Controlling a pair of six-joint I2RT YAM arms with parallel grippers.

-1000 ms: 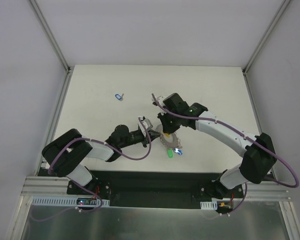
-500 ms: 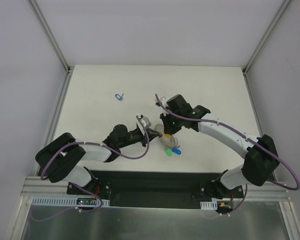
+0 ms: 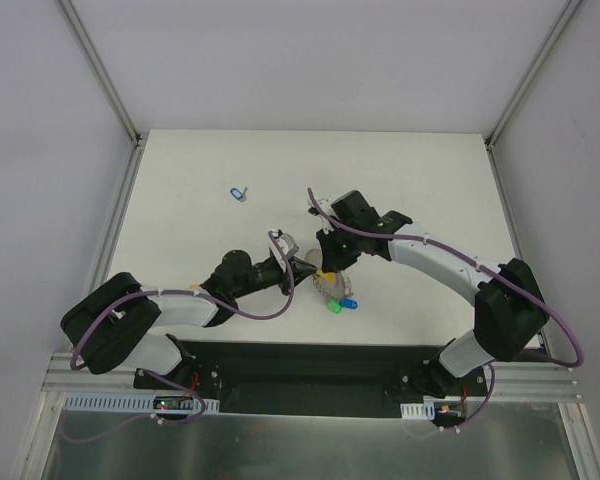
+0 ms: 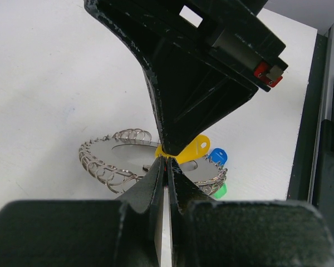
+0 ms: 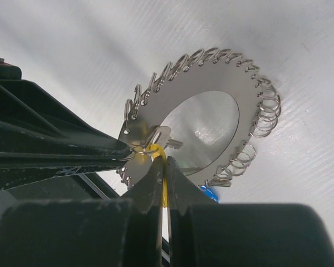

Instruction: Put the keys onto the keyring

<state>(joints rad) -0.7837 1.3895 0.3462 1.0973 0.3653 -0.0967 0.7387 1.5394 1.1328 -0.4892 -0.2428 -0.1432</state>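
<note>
The keyring (image 4: 100,151), a flat grey disc rimmed with wire loops, lies at mid-table (image 3: 332,287). My left gripper (image 4: 165,162) is shut on one of the rim loops at its near edge. My right gripper (image 5: 162,164) comes down from above, shut on the head of a yellow key (image 4: 196,148) whose metal blade lies against the keyring (image 5: 172,94) right by that loop. A blue key (image 4: 217,156) and a green key (image 4: 221,191) hang at the ring's rim, also in the top view as blue key (image 3: 350,303) and green key (image 3: 333,307). The two gripper tips nearly touch.
Another blue key (image 3: 238,193) lies loose on the white table (image 3: 430,180), far left of the ring. Grey walls and aluminium posts close in the table's sides. The black base rail (image 3: 300,365) runs along the near edge.
Both grippers and the keyring with its keys have barely moved. The left arm's elbow has swung further left and down. Both grips have stayed shut.
</note>
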